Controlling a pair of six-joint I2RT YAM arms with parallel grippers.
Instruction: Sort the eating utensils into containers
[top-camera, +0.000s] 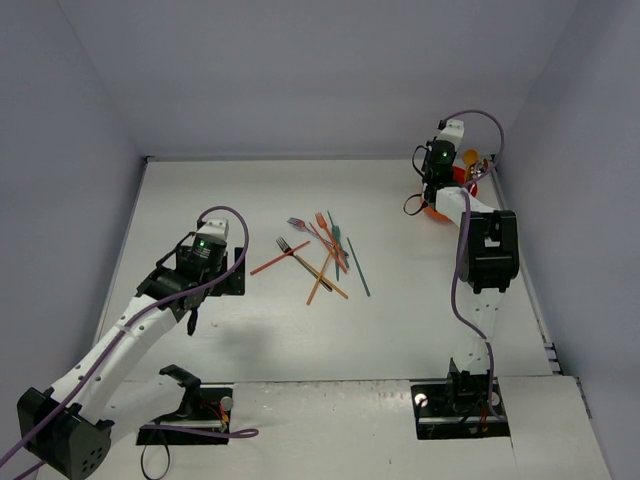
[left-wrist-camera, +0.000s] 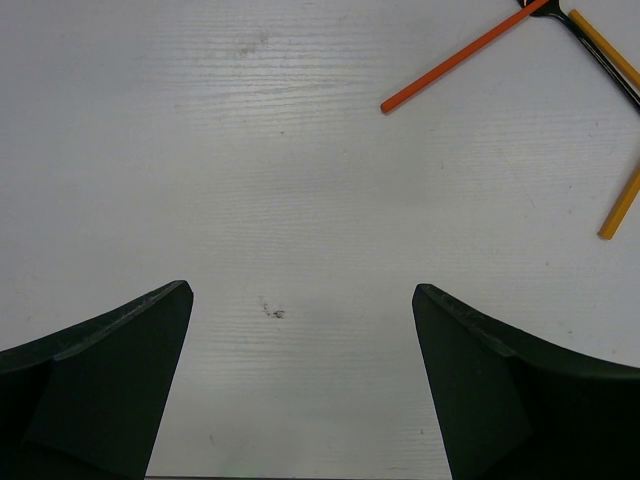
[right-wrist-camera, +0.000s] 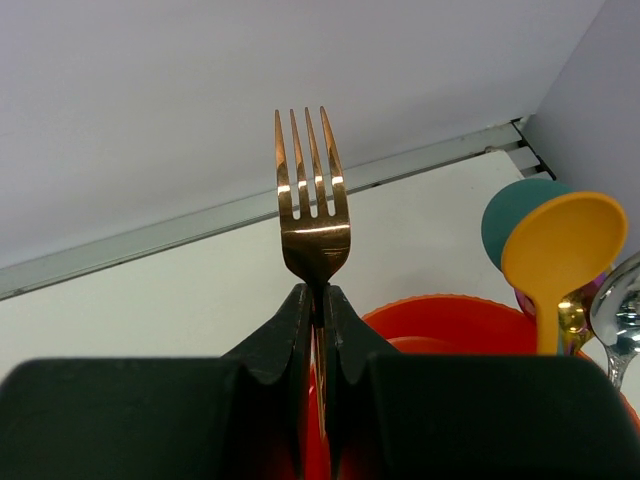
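My right gripper (right-wrist-camera: 322, 292) is shut on a copper-gold fork (right-wrist-camera: 312, 200), tines up, at the near rim of the orange holder (right-wrist-camera: 450, 320). A yellow spoon (right-wrist-camera: 560, 250), a teal spoon (right-wrist-camera: 510, 215) and a silver spoon (right-wrist-camera: 622, 310) stand in the holder. In the top view the right gripper (top-camera: 437, 185) is at the far right by the holder (top-camera: 462, 178). A pile of utensils (top-camera: 320, 255) lies mid-table. My left gripper (left-wrist-camera: 300, 330) is open over bare table left of the pile, with an orange stick (left-wrist-camera: 465, 55) ahead on the right.
The back wall and table edge strip (right-wrist-camera: 200, 225) run just behind the holder. The right wall is close beside it (top-camera: 540, 200). A yellow stick (left-wrist-camera: 620, 200) and a dark fork handle (left-wrist-camera: 600, 55) lie at the right edge of the left wrist view.
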